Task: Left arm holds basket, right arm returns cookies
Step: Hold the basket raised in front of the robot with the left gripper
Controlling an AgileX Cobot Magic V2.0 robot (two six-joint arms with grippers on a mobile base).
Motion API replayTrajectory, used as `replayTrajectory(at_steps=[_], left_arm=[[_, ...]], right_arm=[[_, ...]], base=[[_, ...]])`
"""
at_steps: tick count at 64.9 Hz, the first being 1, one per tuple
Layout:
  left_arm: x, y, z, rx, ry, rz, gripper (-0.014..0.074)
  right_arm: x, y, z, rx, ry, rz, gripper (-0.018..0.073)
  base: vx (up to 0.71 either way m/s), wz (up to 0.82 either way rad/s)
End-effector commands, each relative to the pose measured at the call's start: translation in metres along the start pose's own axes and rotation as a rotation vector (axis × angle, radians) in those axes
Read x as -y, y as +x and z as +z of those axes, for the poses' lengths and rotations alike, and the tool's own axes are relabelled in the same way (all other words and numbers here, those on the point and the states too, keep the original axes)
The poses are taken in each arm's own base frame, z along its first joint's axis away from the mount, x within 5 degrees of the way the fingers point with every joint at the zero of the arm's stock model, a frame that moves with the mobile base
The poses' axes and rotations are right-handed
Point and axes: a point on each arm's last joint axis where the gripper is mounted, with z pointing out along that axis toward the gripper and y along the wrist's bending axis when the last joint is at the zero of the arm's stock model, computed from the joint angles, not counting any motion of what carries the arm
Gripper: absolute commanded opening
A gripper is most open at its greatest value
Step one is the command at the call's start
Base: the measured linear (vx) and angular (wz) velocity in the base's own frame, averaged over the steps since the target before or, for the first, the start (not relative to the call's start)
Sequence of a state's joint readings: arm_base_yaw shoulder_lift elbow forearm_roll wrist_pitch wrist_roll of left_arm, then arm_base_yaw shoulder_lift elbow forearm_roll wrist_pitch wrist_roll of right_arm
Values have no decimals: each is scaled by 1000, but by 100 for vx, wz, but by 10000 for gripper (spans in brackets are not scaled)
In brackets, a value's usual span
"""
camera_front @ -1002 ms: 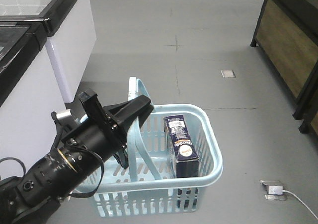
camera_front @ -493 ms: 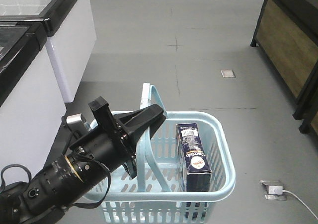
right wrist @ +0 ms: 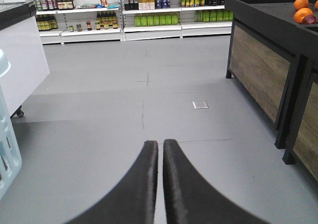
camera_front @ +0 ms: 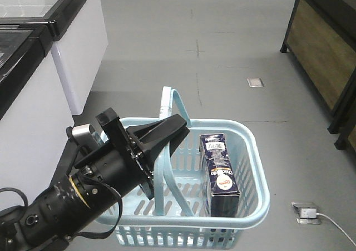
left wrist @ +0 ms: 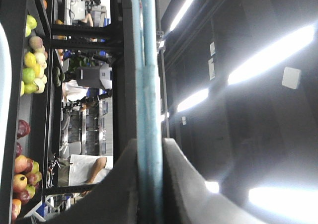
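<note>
The left gripper [camera_front: 179,129] was clamped on the handle [camera_front: 177,103] of the basket [camera_front: 257,170]. The left wrist view showed the pale blue bar pinched between both fingers with no gap. The cookies [camera_front: 221,170] stood on end, or nearly so, inside the basket to the right of the handle, with the barcode label uppermost. Contact with the right wall could not be determined. The right gripper [right wrist: 160,144] had its fingers pressed together and held nothing. It pointed at open floor [right wrist: 99,110] and did not appear in the front view. The carton was judged light. It was judged stiff along its edges but liable to dent on its broad faces, and its printed surface was probably smooth enough to slip under a weak pinch. The recommended hold was across the narrow width near the upper end, the most exposed part, approached from above and clear of the handle. Since the basket appeared to hang from a single pinch point, it was likely to tilt or swing under side load, so a straight vertical lift was advised.
</note>
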State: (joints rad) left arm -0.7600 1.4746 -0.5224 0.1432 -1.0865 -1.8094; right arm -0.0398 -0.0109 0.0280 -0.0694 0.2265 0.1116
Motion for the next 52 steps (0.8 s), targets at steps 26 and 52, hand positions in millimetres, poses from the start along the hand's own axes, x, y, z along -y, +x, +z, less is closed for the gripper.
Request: replayTrajectory(at_steps=[26,52], left_arm=[[43,20,-2,-23,367,-5,-3],[45,15,-3,38,377,16,-3]], right_arm=[[0,-1,0,66,2,-12,-6],[0,-1,0,66,2,-12,-6]], base=[[0,0],[0,0]])
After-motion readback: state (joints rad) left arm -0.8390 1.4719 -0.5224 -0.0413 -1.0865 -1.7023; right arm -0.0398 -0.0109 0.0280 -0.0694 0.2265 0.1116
